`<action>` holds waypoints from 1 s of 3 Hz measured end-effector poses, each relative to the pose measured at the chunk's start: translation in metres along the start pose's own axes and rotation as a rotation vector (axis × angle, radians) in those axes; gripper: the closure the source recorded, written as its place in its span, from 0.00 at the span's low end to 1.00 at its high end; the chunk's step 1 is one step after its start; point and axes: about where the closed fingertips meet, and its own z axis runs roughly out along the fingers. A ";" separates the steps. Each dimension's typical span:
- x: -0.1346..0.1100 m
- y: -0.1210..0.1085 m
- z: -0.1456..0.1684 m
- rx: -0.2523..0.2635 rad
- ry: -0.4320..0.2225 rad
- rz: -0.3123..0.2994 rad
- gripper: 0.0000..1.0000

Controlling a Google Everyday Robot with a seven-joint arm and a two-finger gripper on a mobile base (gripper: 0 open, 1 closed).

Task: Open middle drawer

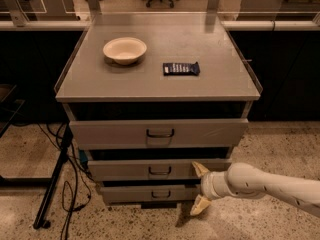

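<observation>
**A:** Since the job is the middle drawer, where does it sit, and where is the gripper?

**B:** The drawer is the central one of three in the bench, under the taller top drawer and above the bottom drawer. It looks shut, or nearly so. The gripper is low at the front, right of the drawer's loop handle, and its arm reaches in from the right.

**A:** Spread or pinching?

**B:** Spread wide, one finger above the other, and holding nothing. The upper finger lies against the right part of the drawer front, and the lower one hangs down past the bottom drawer.

**A:** Why hold it like that?

**B:** My guess is that fingers stacked vertically could close over the handle's horizontal bar. It would have to slide left first.

**A:** And the bowl and dark packet?

**B:** Both are up on the bench top, well clear of the drawers, so a pull shouldn't touch them.
</observation>
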 end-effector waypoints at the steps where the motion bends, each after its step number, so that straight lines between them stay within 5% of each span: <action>1: -0.016 -0.047 -0.020 0.038 0.033 -0.073 0.00; 3: -0.011 -0.039 -0.013 0.022 0.035 -0.051 0.00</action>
